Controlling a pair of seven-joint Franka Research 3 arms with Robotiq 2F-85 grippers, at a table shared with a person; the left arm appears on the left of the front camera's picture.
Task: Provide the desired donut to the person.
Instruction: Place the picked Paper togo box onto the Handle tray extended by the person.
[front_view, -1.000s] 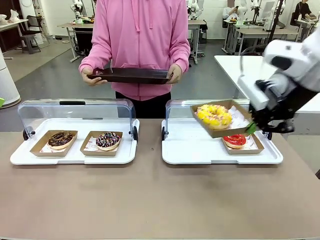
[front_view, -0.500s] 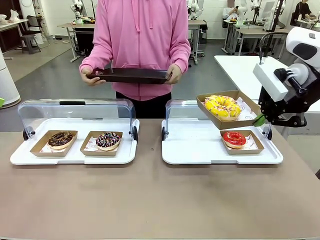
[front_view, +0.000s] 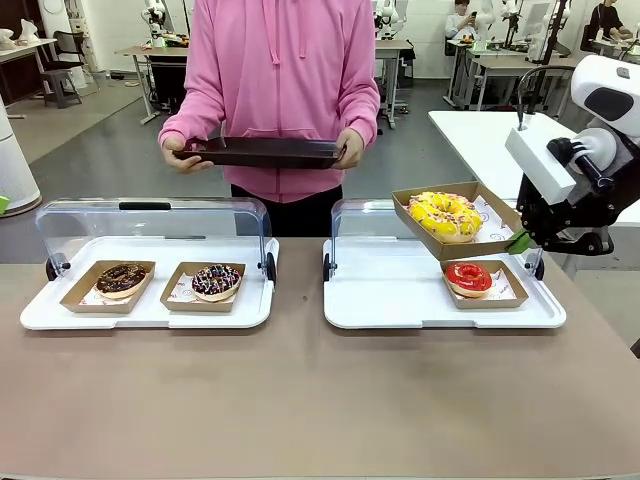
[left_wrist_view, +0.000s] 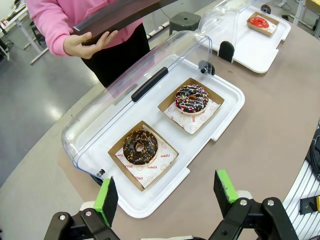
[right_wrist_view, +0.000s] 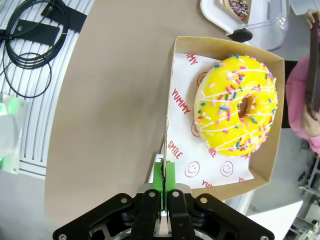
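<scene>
Donut box (front_view: 470, 247) lifted (right claw (front_view: 518, 241) clamped).

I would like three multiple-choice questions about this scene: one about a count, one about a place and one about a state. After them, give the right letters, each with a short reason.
1. How many donuts lie on the left tray?
A. one
B. two
C. three

2. Where is the red donut?
A. on the right tray
B. on the left tray
C. on neither tray

3. The right pincer is:
A. open
B. shut on nothing
C. shut on the box of the yellow donut

Key:
1 B: a crumb-topped donut and a sprinkled dark donut lie there, each in its own box.
2 A: it sits in its box at the near right of that tray.
3 C: the green pads pinch the box wall, and the box hangs tilted above the right tray.
</scene>
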